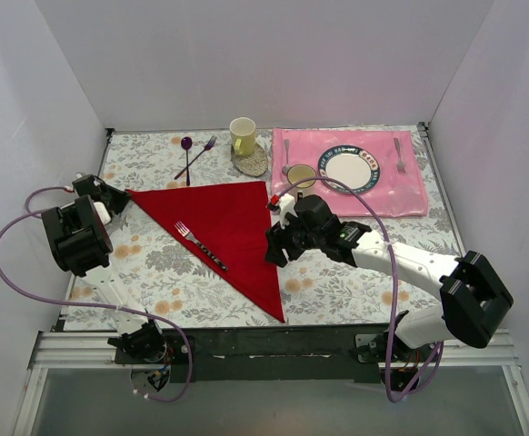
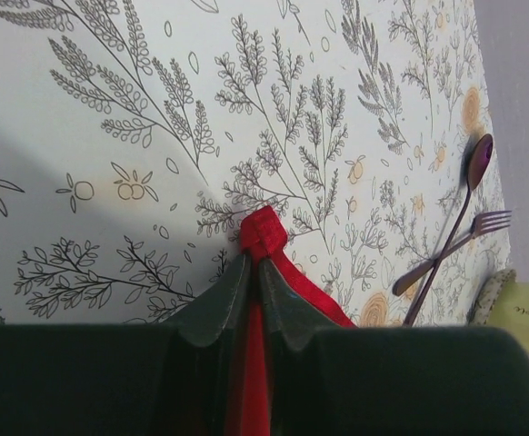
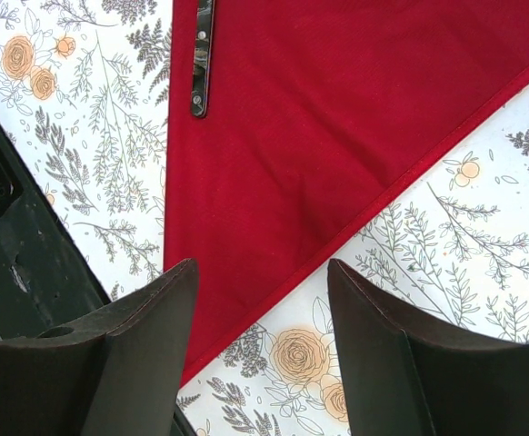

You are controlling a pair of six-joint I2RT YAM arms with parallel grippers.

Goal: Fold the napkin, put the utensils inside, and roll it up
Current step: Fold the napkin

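Centrally on the floral surface (image 1: pixel 146 163) lies one red napkin (image 1: pixel 233 227), folded into a triangle, with one dark-handled fork (image 1: pixel 201 245) resting on it near its 8 o'clock edge. At the napkin's 9 o'clock corner the left hand (image 2: pixel 255 268) pinches the bunched red tip, a grip the left wrist view shows. At 3 o'clock the right hand (image 3: pixel 260 263) hovers over the hemmed edge with its fingers spread, and its view catches just the fork's handle end. At 12 o'clock two purple utensils (image 1: pixel 196 156) cross. One yellow mug (image 1: pixel 243 136) and one pink placemat (image 1: pixel 410 195) sit toward 2 o'clock.
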